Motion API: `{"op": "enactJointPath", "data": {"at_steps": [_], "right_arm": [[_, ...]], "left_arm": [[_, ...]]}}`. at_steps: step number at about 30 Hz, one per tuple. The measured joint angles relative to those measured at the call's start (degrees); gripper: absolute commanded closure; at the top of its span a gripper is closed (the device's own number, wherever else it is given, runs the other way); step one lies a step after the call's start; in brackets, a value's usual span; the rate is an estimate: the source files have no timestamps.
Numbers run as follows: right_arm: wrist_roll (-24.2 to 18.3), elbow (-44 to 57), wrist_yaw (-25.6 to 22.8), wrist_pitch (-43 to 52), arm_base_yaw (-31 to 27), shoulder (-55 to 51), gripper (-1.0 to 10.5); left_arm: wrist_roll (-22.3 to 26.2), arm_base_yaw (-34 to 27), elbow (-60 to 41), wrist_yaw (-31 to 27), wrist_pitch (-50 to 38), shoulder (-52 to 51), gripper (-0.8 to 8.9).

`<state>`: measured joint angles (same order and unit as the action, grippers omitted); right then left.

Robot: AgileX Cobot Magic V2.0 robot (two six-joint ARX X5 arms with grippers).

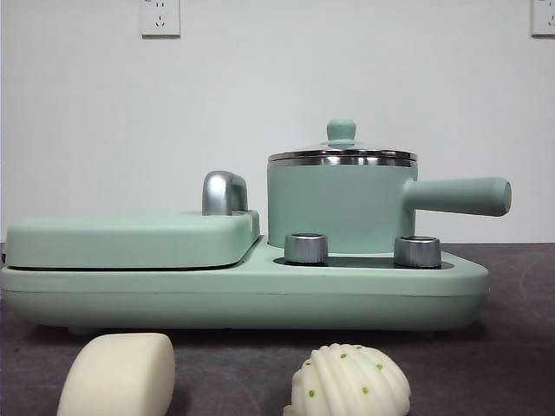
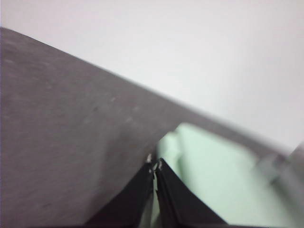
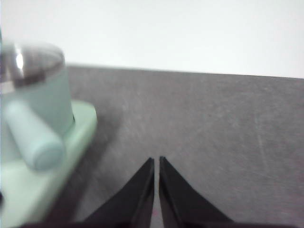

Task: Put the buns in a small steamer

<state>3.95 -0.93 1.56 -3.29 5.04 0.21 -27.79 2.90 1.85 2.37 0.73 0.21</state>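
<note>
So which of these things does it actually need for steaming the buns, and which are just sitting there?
Needed:
- smooth bun
- ridged bun with green dots
- small steamer pot, its lid still on

Just there:
- flat lidded griddle
- two steel knobs
- wall sockets

Two buns point(image 1: 117, 374) point(image 1: 349, 382), one steamer point(image 1: 341, 205), seemingly.

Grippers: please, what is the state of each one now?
Left gripper: closed, holding nothing.
Right gripper: closed, holding nothing.
</note>
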Motion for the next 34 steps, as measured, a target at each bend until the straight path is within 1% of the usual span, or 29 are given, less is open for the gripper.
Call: {"op": "enactJointPath", "data": {"at_steps": [1,3,6,7,9,12,16,19,21,26,28,30,34], "right_arm": [[2.71,0.0,0.0,1.03,0.0,0.0,9.3],[9.57,0.0,0.0,4.24,0.0,0.0,9.3],[18.38,0.0,0.5,10.34,0.0,0.0,9.3],[20.26,0.0,1.07,12.41,0.0,0.0,9.3],[23.19,-0.24,1.66,16.83,0.0,-0.02,9.3],[24.94,-3.34,1.68,16.96,0.0,0.0,9.3],[25.51,-10.23,1.68,16.31,0.0,0.57,9.3],[25.24,-16.15,1.73,12.74,0.0,2.34,9.3],[24.35,-20.04,1.9,9.2,0.0,4.26,9.3],[19.5,-29.94,4.37,1.36,0.0,10.88,9.3],[16.9,-33.73,5.68,-0.31,0.0,14.25,9.3],[14.78,-36.83,7.37,-1.38,0.0,17.68,9.3],[10.95,-42.38,11.5,-4.83,0.0,25.14,9.3]], "left_arm": [[-2.82,0.0,0.0,0.0,-1.4,0.0,8.03],[-9.88,0.0,0.0,0.0,-5.25,0.0,8.03],[-16.74,0.0,0.0,0.0,-10.43,0.0,8.03],[-17.62,0.0,0.0,0.0,-12.0,0.0,8.03],[-19.41,0.0,0.0,0.0,-17.86,0.0,8.03],[-20.33,0.0,0.15,-0.02,-25.77,0.0,8.03],[-20.44,0.0,3.74,0.0,-24.9,0.52,8.03],[-19.54,0.0,9.22,-0.02,-20.48,2.38,8.02],[-18.01,0.0,13.51,-0.02,-16.24,4.37,8.02],[-11.69,0.0,26.29,-0.02,-4.2,12.39,8.02],[-8.81,0.0,31.54,0.26,-1.81,16.72,8.02],[-6.19,0.0,35.69,1.38,-0.74,20.48,8.02],[-0.24,0.02,42.69,7.1,1.75,28.96,8.02]]}}
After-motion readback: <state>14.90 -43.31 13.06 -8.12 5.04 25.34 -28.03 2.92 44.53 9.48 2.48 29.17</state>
